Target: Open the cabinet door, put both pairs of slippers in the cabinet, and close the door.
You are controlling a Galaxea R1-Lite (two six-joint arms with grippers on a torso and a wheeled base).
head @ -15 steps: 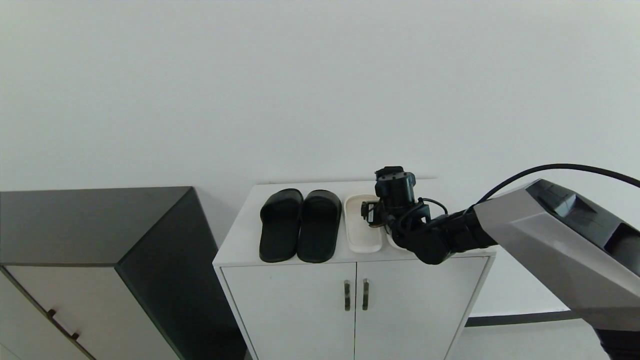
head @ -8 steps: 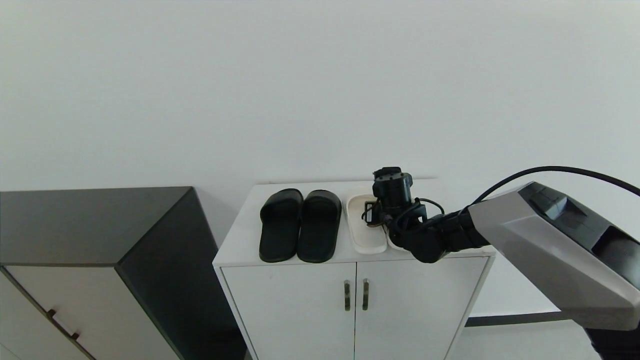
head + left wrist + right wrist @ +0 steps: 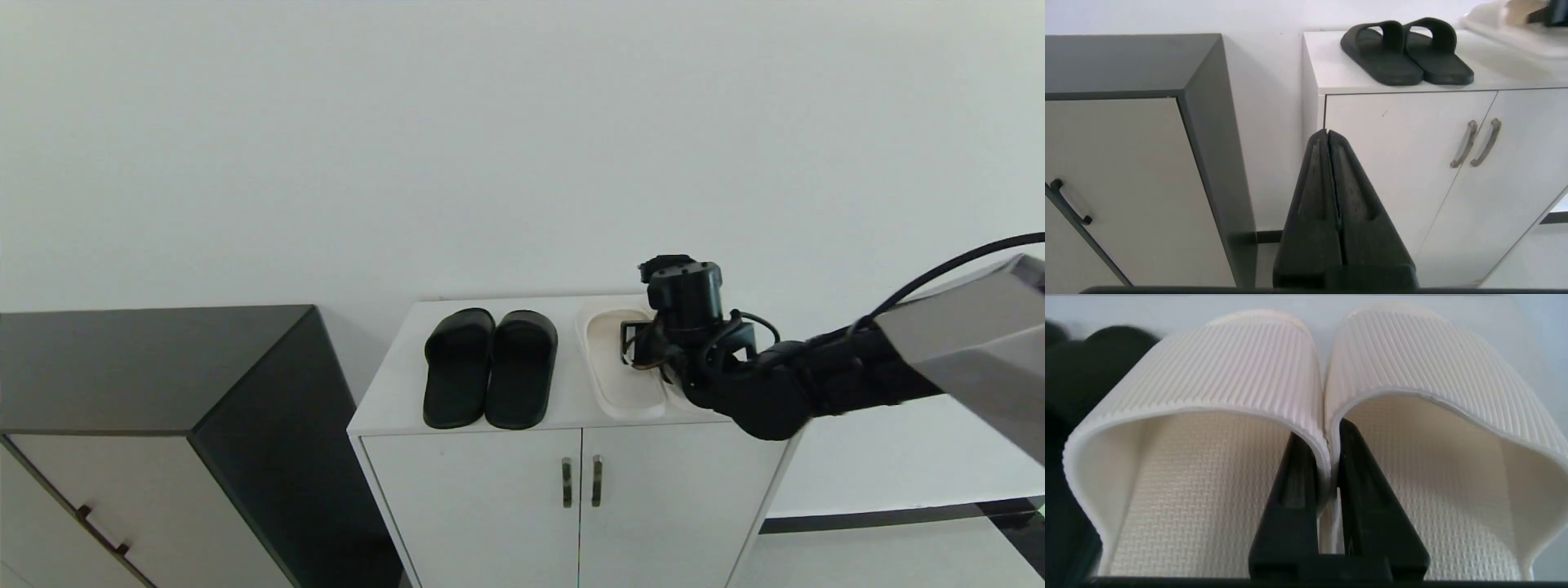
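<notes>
My right claw (image 3: 636,357) is over the right part of the cabinet (image 3: 390,394) top, with one finger tucked into each of the white slippers (image 3: 618,384). In the right wrist view the claw (image 3: 1327,443) is nearly closed, and the two inner strap edges of the pair (image 3: 1200,400) are pinched together between its fingers. So it has hold of both white slippers at once. The pair sits near the front edge of the top, toward the right end. I cannot tell whether the soles rest on the surface or hang just above it.

The black slippers (image 3: 490,369) lie side by side on the left half of the top, toes toward the wall and heels close to the front edge. They are apart from the white pair. Both doors (image 3: 482,506) are closed, and the two handles (image 3: 580,482) sit together at the centre seam.

My left claw (image 3: 1328,137) hangs low in front of the furniture — its fingers are pressed flat together with nothing between them. It faces the gap between the white cabinet and the dark cabinet (image 3: 1127,171) standing at its left side.
</notes>
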